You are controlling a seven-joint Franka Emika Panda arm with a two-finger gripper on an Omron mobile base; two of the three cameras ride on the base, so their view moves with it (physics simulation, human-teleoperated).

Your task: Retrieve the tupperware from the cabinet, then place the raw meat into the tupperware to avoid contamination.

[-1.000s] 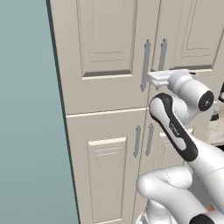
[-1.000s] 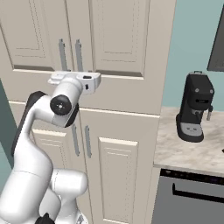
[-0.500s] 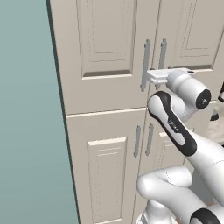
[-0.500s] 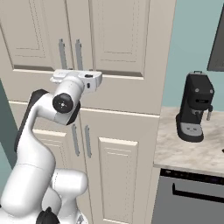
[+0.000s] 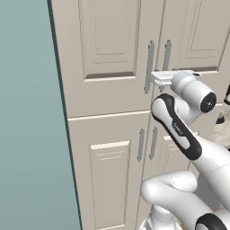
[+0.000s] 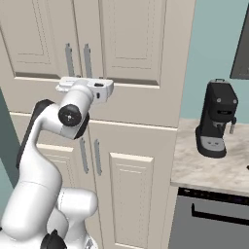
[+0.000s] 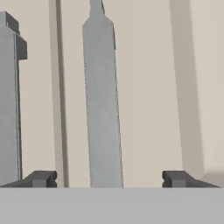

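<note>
Claw [image 7: 107, 179] spread wide astride the cabinet [image 5: 112, 54] door's stiff, slim, likely slippery handle [image 7: 101, 105], best pinched mid-bar

Arm [image 5: 179, 130]: smooth glossy white rounded segments with black bands at the joints and a black round cap with small screws at the wrist. Gripper [image 7: 109, 178]: flat white body, two small dark grey square fingertips [image 7: 41, 178].

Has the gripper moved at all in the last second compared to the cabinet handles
Yes, slightly. The gripper has crept toward the cabinet, closing on the upper right door's handle, which sits between its open fingers.
</note>
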